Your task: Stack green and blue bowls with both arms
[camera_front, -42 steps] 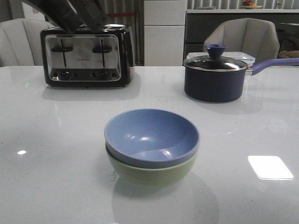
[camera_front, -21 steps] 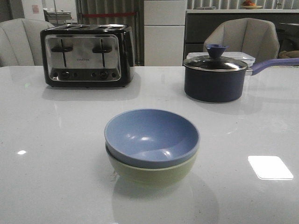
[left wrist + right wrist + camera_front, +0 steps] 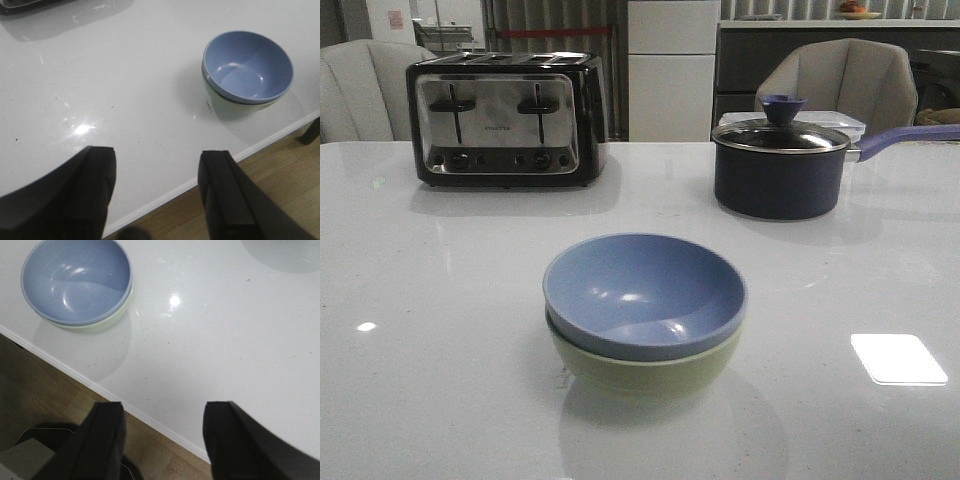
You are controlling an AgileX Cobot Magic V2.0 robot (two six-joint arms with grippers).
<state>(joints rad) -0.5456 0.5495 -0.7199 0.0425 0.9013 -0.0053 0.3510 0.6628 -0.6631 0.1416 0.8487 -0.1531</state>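
Note:
The blue bowl (image 3: 642, 290) sits nested inside the green bowl (image 3: 645, 372) near the front middle of the white table. The stack also shows in the left wrist view, blue bowl (image 3: 247, 66) over the green bowl's rim (image 3: 209, 92), and in the right wrist view, blue bowl (image 3: 76, 280) over green bowl (image 3: 107, 320). My left gripper (image 3: 157, 160) is open and empty, above the table's front edge, well apart from the bowls. My right gripper (image 3: 162, 412) is open and empty, also over the front edge. Neither arm shows in the front view.
A black and chrome toaster (image 3: 505, 118) stands at the back left. A dark navy lidded saucepan (image 3: 780, 165) with a long handle stands at the back right. Chairs stand behind the table. Wood floor (image 3: 280, 170) lies beyond the table's front edge.
A dark arm part seen above the toaster one second ago has left the front view. The bowls have not moved.

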